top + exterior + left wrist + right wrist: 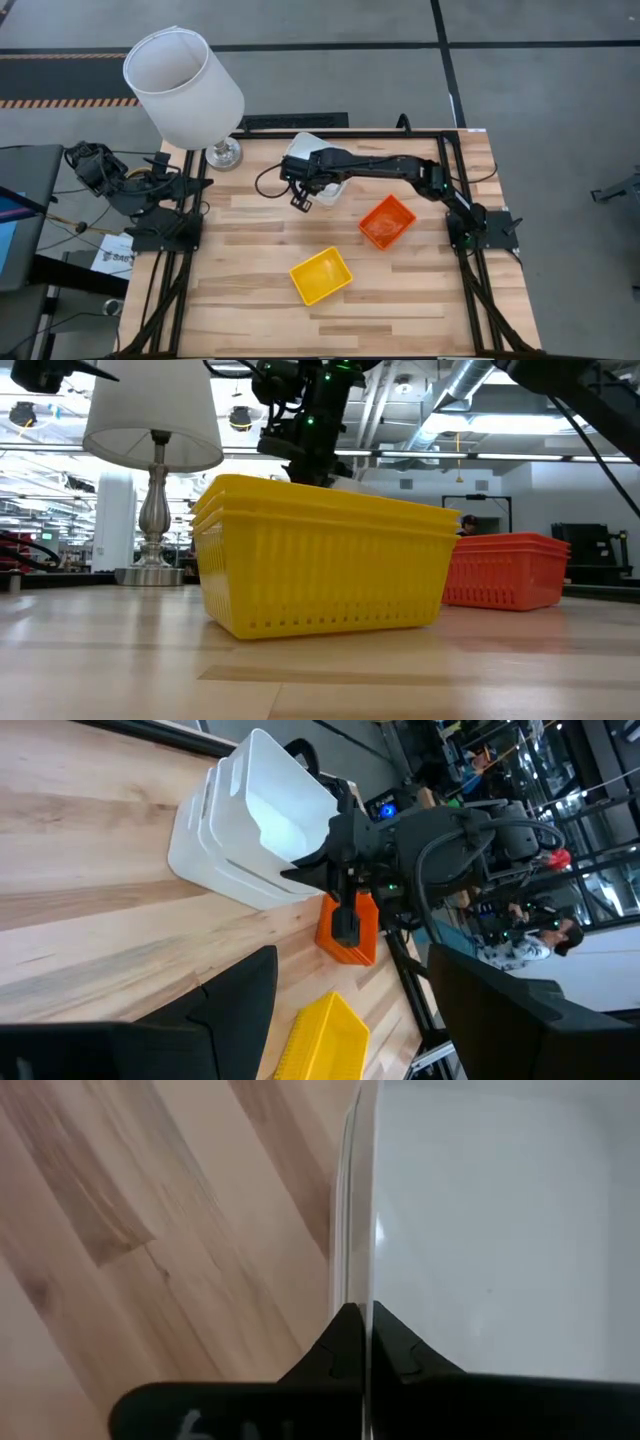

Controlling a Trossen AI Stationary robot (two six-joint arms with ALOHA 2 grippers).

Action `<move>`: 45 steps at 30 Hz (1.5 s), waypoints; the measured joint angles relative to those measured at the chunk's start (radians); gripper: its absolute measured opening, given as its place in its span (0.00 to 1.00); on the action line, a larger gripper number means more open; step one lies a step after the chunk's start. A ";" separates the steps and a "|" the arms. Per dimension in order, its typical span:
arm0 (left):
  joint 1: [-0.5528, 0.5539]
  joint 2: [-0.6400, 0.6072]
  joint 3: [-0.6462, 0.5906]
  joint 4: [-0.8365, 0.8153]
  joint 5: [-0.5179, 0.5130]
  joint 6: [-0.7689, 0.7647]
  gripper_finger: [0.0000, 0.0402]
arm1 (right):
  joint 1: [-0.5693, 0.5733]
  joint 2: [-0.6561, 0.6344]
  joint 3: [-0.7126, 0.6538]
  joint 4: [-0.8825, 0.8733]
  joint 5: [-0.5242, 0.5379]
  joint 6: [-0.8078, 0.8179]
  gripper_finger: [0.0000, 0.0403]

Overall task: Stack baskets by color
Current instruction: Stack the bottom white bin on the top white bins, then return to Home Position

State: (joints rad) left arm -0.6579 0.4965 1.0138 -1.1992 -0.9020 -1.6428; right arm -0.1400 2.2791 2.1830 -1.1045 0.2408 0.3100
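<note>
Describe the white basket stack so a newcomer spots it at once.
Start at the lamp at the table's far edge. Just right of its base sits the white stack, with the right gripper shut on its rim. It is the only white stack; the others are orange and yellow.

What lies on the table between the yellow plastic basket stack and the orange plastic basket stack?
Nothing: in the high view, only bare wooden table separates the yellow basket stack and orange basket stack.
</note>
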 joint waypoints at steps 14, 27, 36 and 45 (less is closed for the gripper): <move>0.000 0.000 0.000 0.000 0.001 -0.003 0.61 | -0.007 0.000 0.000 0.020 -0.034 0.014 0.16; 0.000 0.000 0.000 0.000 0.022 0.048 0.61 | -0.027 -0.151 0.005 -0.049 -0.087 -0.027 0.50; 0.000 0.000 0.000 0.000 0.220 0.037 0.61 | 0.042 -0.548 0.006 -0.161 -0.085 -0.122 0.54; 0.000 -0.012 0.000 0.035 0.035 0.304 0.61 | 0.295 -0.970 -0.003 -0.446 0.150 -0.058 0.54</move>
State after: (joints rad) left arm -0.6579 0.4846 1.0138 -1.1644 -0.8668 -1.3391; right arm 0.1554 1.3087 2.1798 -1.5505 0.3911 0.2520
